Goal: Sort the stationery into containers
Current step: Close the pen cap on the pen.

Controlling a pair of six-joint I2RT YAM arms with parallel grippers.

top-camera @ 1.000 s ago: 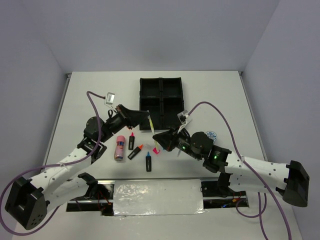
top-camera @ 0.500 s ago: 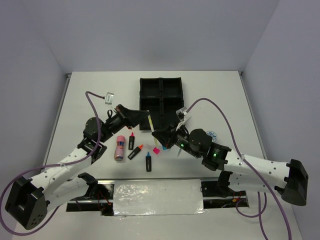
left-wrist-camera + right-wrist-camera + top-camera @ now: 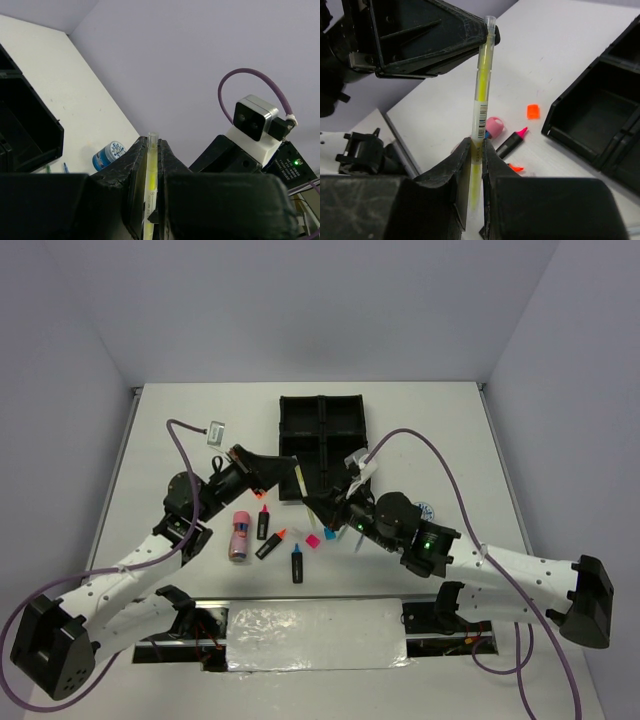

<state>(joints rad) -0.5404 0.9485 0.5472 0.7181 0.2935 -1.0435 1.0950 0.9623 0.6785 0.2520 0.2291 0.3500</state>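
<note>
1. Your left gripper [image 3: 151,156] is clamped tight on one end of the yellow pen [image 3: 482,90], just off the near-left corner of the tray [image 3: 283,435].
2. The pen sits outside the tray, spanning both grippers.
3. Your right gripper [image 3: 476,152] is pinched shut on the pen's other end, beside the tray's near edge.

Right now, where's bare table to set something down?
Bare: table right of the tray to the edge, and far left of it. Crowded: in front of the tray, left gripper and right gripper share a pen, highlighters and pink tube alongside.
</note>
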